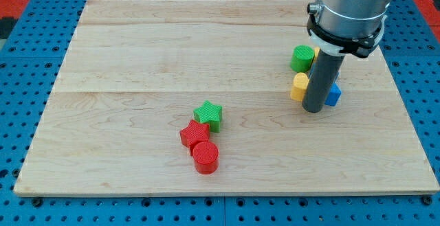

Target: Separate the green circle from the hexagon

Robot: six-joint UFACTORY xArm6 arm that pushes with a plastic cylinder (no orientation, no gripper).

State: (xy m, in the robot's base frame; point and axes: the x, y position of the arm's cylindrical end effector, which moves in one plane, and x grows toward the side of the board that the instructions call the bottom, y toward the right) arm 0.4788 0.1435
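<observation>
The green circle [300,58] lies at the view's right, just above the yellow heart [300,86], close to it or touching. My tip [315,109] rests on the board just right of the yellow heart and below the green circle. The rod hides part of a yellow block [315,51] beside the green circle and part of a blue block [333,94] on the rod's right.
A green star [208,115], a red star [194,134] and a red circle [205,157] cluster at the lower middle of the wooden board [137,54]. The board sits on a blue pegboard table [27,61].
</observation>
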